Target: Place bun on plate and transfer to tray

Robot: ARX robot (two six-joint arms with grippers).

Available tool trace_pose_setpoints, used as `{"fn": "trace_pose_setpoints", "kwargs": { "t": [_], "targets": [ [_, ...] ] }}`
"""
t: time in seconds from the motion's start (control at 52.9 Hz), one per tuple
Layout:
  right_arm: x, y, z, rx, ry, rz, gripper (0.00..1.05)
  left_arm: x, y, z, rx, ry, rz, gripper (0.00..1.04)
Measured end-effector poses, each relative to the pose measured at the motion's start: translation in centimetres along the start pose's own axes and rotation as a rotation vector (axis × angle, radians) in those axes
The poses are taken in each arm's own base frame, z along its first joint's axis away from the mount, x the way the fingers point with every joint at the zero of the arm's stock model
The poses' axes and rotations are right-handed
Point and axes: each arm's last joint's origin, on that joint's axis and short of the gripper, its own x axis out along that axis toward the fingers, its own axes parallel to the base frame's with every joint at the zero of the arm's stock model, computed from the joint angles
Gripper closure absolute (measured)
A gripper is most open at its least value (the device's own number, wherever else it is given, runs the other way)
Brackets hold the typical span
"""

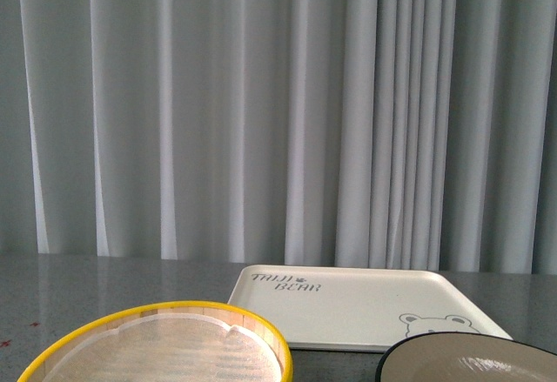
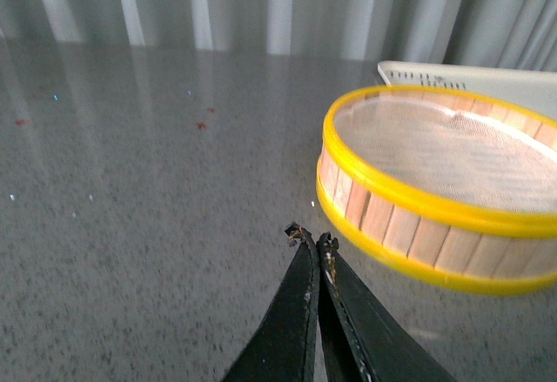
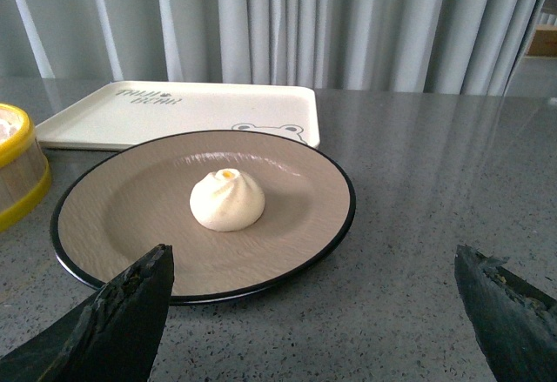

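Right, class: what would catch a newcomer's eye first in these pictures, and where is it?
The white bun sits in the middle of the brown plate, which lies just in front of the cream tray. Left of the plate stands a bright yellow-rimmed basket.

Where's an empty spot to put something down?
The tray is bare. Open table lies past the steamer basket, away from the plate, and past the plate, away from the basket. Basket, tray and plate crowd together; the bun sits mid-plate.

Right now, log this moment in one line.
bun on plate | plate not yet on tray | left gripper shut | right gripper open
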Motion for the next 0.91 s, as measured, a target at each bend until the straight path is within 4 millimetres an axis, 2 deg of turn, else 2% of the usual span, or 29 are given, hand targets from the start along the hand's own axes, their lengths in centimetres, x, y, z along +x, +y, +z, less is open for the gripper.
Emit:
{"fn": "trace_pose_setpoints", "kwargs": {
  "t": [0.34, 0.511, 0.813, 0.851, 0.908],
  "targets": [
    [0.0, 0.0, 0.0, 0.0, 0.0, 0.0, 0.09, -0.48, 0.0, 0.12, -0.001, -0.026, 0.001, 1.0],
    [0.0, 0.0, 0.0, 0.0, 0.0, -0.001, 0.09, -0.48, 0.0, 0.12, 0.0, -0.026, 0.001, 0.65],
    [0.0, 0.0, 0.0, 0.0, 0.0, 0.0, 0.09, -0.48, 0.0, 0.12, 0.0, -0.026, 0.001, 0.17],
    [0.0, 0.0, 0.0, 0.0, 0.0, 0.0, 0.09, -0.48, 0.0, 0.12, 0.0, -0.026, 0.001, 0.08],
    [0.0, 0.0, 0.0, 0.0, 0.0, 0.0, 0.09, -0.48, 0.0, 0.12, 0.002, -0.026, 0.001, 0.05]
  ]
}}
